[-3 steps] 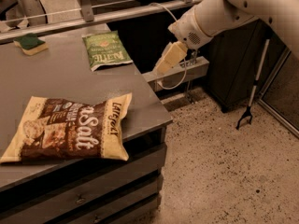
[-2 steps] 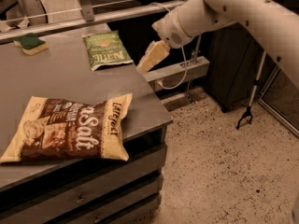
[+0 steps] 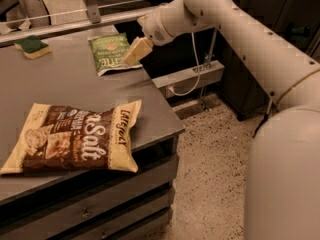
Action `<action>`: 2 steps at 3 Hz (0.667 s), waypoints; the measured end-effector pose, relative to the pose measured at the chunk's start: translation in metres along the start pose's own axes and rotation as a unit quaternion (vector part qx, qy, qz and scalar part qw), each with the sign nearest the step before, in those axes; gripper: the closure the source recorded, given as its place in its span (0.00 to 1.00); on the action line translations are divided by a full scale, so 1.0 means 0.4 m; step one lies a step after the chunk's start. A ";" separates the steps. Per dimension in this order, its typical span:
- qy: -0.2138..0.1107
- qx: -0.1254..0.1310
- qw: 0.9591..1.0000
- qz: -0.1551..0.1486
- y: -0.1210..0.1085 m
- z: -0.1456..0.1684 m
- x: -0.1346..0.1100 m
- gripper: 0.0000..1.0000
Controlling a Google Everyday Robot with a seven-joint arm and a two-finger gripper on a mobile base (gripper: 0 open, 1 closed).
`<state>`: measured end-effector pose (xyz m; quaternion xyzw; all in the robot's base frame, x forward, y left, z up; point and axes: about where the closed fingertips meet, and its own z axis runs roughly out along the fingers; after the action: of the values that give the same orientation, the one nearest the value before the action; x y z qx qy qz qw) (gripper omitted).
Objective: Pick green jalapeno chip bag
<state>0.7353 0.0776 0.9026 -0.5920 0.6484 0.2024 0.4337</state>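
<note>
The green jalapeno chip bag (image 3: 109,52) lies flat on the grey table (image 3: 65,91) at its far right, with white lettering and a small red mark. My gripper (image 3: 135,52) hangs from the white arm (image 3: 225,19) that reaches in from the right. It hovers just above the bag's right edge, at the table's right side. Nothing shows in the gripper.
A large brown-and-yellow "Salt" bag (image 3: 75,138) lies near the table's front edge. A green-and-yellow sponge (image 3: 32,46) sits at the far left. A metal rail (image 3: 75,21) runs behind the table. A shelf bracket with a cable (image 3: 192,76) stands right of the table above the speckled floor.
The arm has swung left, carrying my gripper from beyond the table's right edge to just over the green bag's right side. The bags and sponge have not moved.
</note>
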 end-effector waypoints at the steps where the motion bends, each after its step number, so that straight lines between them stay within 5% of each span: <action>1: -0.027 -0.001 1.000 0.007 -0.065 0.101 -0.015 0.00; 2: -0.041 0.004 0.999 0.027 -0.120 0.168 0.003 0.00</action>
<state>0.8022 0.1185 0.8772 -0.5640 0.6466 0.2357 0.4564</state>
